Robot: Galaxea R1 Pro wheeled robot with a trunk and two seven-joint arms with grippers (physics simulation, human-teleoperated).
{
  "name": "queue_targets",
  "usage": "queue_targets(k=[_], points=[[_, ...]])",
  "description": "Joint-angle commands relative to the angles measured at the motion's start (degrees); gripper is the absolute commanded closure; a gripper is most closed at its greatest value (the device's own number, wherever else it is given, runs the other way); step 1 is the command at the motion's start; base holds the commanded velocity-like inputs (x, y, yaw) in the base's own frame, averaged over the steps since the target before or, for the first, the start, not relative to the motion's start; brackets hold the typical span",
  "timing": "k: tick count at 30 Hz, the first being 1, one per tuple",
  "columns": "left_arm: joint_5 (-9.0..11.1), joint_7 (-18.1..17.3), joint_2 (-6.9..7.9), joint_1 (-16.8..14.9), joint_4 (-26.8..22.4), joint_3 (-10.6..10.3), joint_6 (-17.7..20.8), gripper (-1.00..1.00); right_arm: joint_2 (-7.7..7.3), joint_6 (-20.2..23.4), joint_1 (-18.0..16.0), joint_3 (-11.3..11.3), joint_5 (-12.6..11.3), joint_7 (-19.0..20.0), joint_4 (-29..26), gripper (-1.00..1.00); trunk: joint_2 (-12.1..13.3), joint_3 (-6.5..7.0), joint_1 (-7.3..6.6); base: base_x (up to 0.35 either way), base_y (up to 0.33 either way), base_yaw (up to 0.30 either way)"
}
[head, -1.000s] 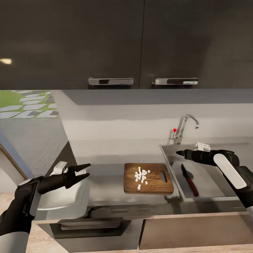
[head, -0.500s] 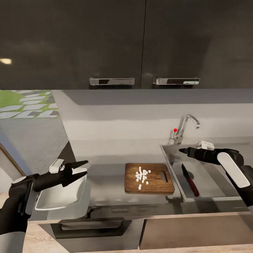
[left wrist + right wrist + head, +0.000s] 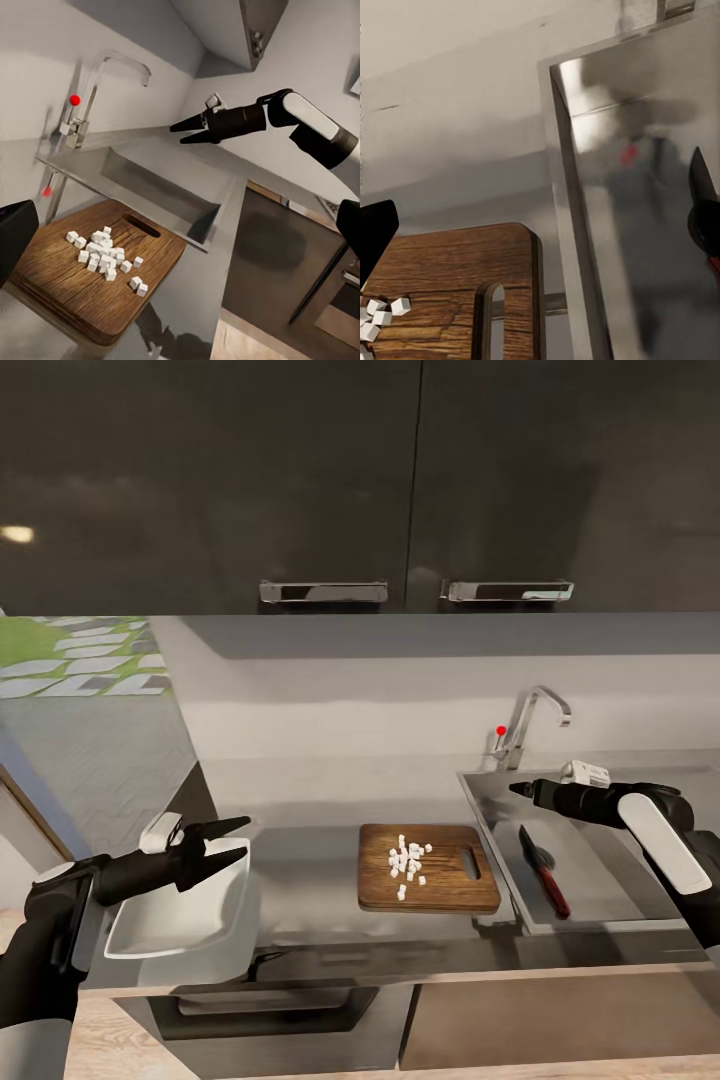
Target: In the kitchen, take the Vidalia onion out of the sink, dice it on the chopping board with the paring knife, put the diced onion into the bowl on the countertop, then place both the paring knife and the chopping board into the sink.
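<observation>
Diced onion (image 3: 406,862): small white cubes in a loose heap on the chopping board (image 3: 428,868), mid-board, none in the bowl yet.
Chopping board: lay flat on the worktop (image 3: 310,880), just beside the sink (image 3: 600,860) rim, slot handle toward the sink. In right wrist view the board (image 3: 450,292) was cut off by the frame edge, a few cubes (image 3: 382,311) at its corner.
Paring knife (image 3: 540,868): lay in the sink basin, dark blade pointing away from the robot, red handle nearer. In right wrist view just a dark blade part (image 3: 703,202) at the frame edge, rest cut off.
Bowl (image 3: 180,915): white, squarish, at the worktop's left end, partly behind the left arm; upright, near side behind the front edge.
Left pincer (image 3: 232,840): fingers spread moderately, holding nothing, over the bowl's far rim; contact w/ the rim hard to tell.
Right pincer (image 3: 514,790): hovered above the sink, near the tap (image 3: 530,725); tips wide apart, nothing between them. Seen from left wrist view (image 3: 180,131) as open, a clear gap.
Hard to make out: dark blurred shapes at the wrist-view edges, prob. finger parts, can't say more.
</observation>
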Motion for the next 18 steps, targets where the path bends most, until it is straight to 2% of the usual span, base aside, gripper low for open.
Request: queue_targets(k=[1,8,18], points=[[0.0,-0.2,0.00,0.0,0.0,0.0,0.6,-1.00,-0.06,0.0,-0.1,0.1,-0.6,-0.6,-0.1,-1.00,-0.1,-0.13,0.04,0.000,0.005,0.000],[-0.1,-0.2,-0.07,0.0,0.1,0.0,0.6,-1.00,-0.06,0.0,-0.1,0.1,-0.6,-0.6,-0.1,-1.00,-0.1,-0.20,0.04,0.000,0.001,0.000],[-0.1,-0.2,-0.03,0.0,0.1,0.1,0.6,-1.00,-0.06,0.1,-0.1,0.1,-0.6,-0.6,-0.1,-1.00,-0.1,-1.01,0.04,0.000,0.000,0.000]])
